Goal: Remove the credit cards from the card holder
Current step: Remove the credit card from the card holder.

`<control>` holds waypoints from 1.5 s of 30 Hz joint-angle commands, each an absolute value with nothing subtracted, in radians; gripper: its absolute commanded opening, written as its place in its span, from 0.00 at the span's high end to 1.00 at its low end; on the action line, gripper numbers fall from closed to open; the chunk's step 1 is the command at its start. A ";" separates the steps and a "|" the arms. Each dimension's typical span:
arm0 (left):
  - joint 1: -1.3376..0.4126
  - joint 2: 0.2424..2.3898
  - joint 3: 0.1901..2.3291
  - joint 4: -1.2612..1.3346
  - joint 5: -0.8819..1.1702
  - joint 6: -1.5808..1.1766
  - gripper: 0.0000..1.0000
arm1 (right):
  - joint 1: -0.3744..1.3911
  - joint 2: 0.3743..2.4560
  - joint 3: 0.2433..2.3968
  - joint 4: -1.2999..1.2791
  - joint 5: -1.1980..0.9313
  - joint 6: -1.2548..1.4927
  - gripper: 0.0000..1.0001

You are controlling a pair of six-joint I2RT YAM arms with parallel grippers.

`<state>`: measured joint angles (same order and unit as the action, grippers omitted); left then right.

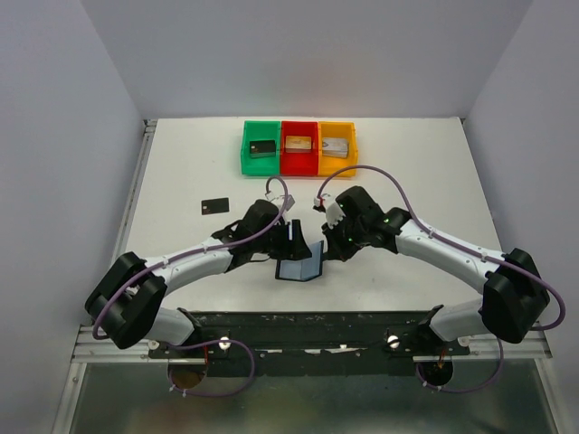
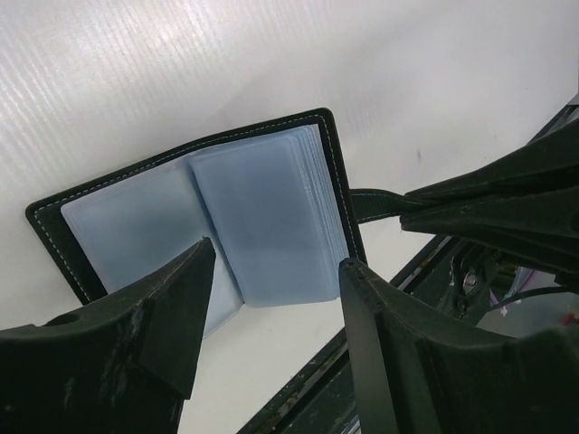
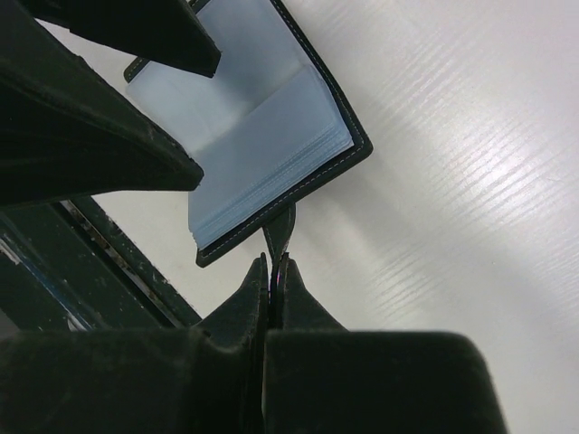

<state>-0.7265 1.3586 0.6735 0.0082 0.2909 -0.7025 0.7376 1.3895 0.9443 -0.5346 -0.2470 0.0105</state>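
Flat black bifold card holder (image 2: 136, 226), blue-grey plastic sleeves (image 2: 267, 217): light, floppy, slick, we judge; right gripper (image 3: 274, 263) clamps its strap tab (image 3: 281, 226); left gripper (image 2: 276, 259) gapes above; we'd pinch sleeve mouths.

At the far middle of the white table (image 1: 434, 181), three open-topped plastic bins in a row, touching side to side. Green bin (image 1: 261, 167) on the left: holds a dark block (image 1: 262, 146), lying flat. Red bin (image 1: 299, 167) in the middle: holds a tan block (image 1: 299, 143). Yellow bin (image 1: 337, 165) on the right: holds a silver block (image 1: 336, 145). Along the near edge, a black strip (image 1: 317, 318), then a metal rail (image 1: 308, 354). Around three sides, plain pale walls (image 1: 308, 54).
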 commanded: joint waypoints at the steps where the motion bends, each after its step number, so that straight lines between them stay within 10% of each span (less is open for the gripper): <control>1: -0.741 1.396 0.719 0.028 0.331 -0.675 0.31 | 0.732 1.388 0.948 -0.545 -0.262 0.055 1.00; 45: -0.795 1.370 0.730 -0.005 0.238 -0.664 0.26 | 0.716 1.350 0.904 -0.489 -0.342 0.110 1.00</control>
<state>-0.7940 1.4197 0.7361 -0.0326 0.2577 -0.6590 0.7242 1.3720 0.9188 -0.5056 -0.3115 0.1047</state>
